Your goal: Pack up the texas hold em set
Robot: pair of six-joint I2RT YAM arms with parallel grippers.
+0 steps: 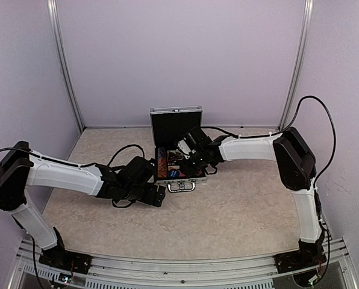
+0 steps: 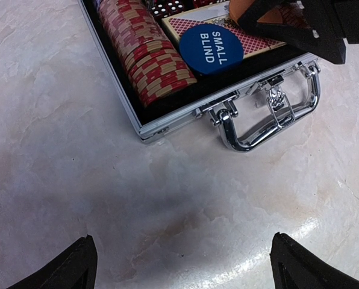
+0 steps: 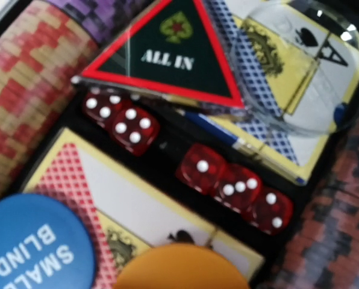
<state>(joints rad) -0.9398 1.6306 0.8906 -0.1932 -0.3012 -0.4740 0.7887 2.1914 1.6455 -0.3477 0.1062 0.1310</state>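
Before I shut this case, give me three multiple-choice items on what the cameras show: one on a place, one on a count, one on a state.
1. Where does the blue SMALL BLIND button lie?
A) on the table
B) on the red-backed deck inside the case
C) on the lid

2. How many red dice show in the right wrist view?
A) three
B) seven
C) five

3. How does the lid stand?
A) open and upright
B) shut and latched
C) taken off

Answers:
1 B: the left wrist view shows the button resting on the red-backed deck in the case.
2 C: two dice sit just below the ALL IN triangle, and three more sit in a row further right.
3 A: the top view shows the lid raised behind the open case.
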